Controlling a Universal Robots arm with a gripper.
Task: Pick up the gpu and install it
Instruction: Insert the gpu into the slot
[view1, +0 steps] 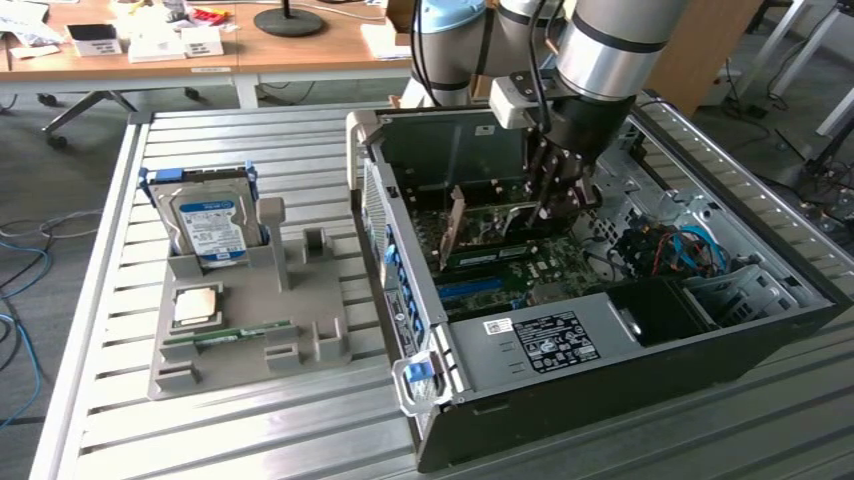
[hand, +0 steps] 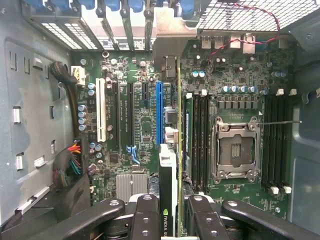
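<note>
exterior view, from its left: grey holder (view1: 307, 345) carried the hard drive (view1: 211, 225), cpu (view1: 196, 303) and ram stick (view1: 247, 333). further right the open computer case (view1: 747, 330); inside it the gripper (view1: 561, 205) pinched the gpu (view1: 494, 225) on edge above the motherboard (view1: 561, 265).

wrist view: gpu (hand: 169, 170) stood just beside the blue slot (hand: 159, 112), clamped in the gripper (hand: 172, 220).

judged: pickup done, card at the slots; seated or not, could not tell; grip not yet let go.

writing: nvidia-like mark on the card's edge, letters cut off; drive label and white case label (view1: 554, 340) unreadable.
</note>
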